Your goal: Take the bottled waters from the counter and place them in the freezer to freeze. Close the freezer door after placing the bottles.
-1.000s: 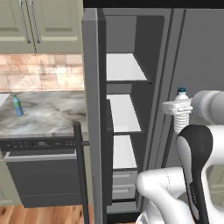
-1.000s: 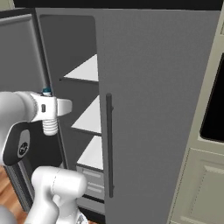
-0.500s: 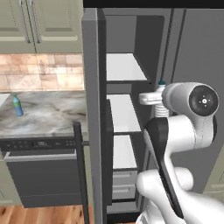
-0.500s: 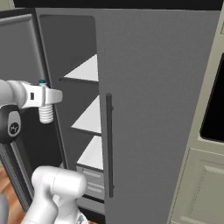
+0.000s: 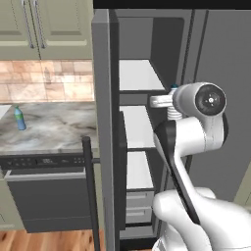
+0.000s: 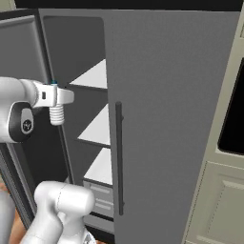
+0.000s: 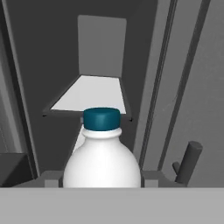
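My claw [image 6: 57, 97] is clamped around the ribbed bottle [image 7: 102, 155], dark cap up, right at the mouth of the open freezer [image 5: 139, 147]. Past it sits a white shelf [image 7: 92, 94]. The blue bottle [image 5: 19, 118] stands way back on the counter [image 5: 54, 130].

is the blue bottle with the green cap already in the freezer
No, the blue bottle stands on the counter, left of the open freezer.
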